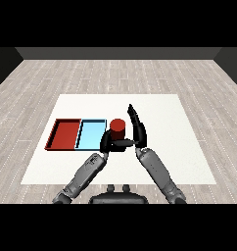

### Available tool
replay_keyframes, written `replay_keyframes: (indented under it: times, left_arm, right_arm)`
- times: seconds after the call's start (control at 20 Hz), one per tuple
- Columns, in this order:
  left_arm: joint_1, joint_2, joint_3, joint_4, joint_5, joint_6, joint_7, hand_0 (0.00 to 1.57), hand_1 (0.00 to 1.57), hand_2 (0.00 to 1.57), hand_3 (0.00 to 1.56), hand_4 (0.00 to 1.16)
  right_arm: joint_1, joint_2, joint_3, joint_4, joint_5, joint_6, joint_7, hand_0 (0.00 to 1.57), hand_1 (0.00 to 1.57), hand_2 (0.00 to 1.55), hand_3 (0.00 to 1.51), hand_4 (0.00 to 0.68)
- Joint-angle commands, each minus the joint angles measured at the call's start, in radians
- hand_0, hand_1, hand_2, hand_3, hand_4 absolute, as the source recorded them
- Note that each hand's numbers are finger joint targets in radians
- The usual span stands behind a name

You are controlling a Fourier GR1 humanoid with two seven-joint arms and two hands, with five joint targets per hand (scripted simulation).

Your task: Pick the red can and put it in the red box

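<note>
Red can (117,128) stands on the white table (189,147) just beside the light blue tray's (90,135) right edge, left hand (112,142) curled around it, right hand (137,125) straight-fingered alongside.

Bare test room: white table (189,147), plank floor (66,73)

A white surface (164,147) fills the middle of the frame. On its left part lies a light blue tray (91,136), shallow and rectangular. Around the surface spreads a floor (52,73) of pale grey wooden planks, reaching dark walls at the top.
</note>
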State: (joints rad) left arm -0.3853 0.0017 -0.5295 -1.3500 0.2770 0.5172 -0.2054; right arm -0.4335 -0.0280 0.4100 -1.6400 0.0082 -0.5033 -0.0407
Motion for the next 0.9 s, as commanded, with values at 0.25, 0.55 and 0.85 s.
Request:
replay_keyframes:
  times: [0.25, 0.55, 0.85]
  left_arm:
    - [-0.014, 0.058, 0.086, -0.005, -0.044, -0.039, 0.025, 1.57, 1.57, 1.57, 1.46, 1.13]
    - [0.025, 0.121, 0.138, -0.101, -0.077, -0.048, 0.075, 1.57, 1.57, 1.57, 1.47, 1.15]
    - [-0.016, 0.244, 0.273, -0.077, -0.073, -0.074, 0.139, 1.57, 1.57, 1.57, 1.46, 1.12]
  right_arm:
    - [0.129, -0.054, -0.06, -0.263, -0.007, 0.03, 0.044, 0.0, 0.0, 0.0, 0.0, 0.0]
    - [0.313, -0.112, -0.15, -0.339, -0.072, 0.112, -0.07, 0.0, 0.0, 0.0, 0.0, 0.0]
    - [0.497, -0.159, -0.243, -0.314, -0.128, 0.173, -0.173, 0.0, 0.0, 0.0, 0.0, 0.0]
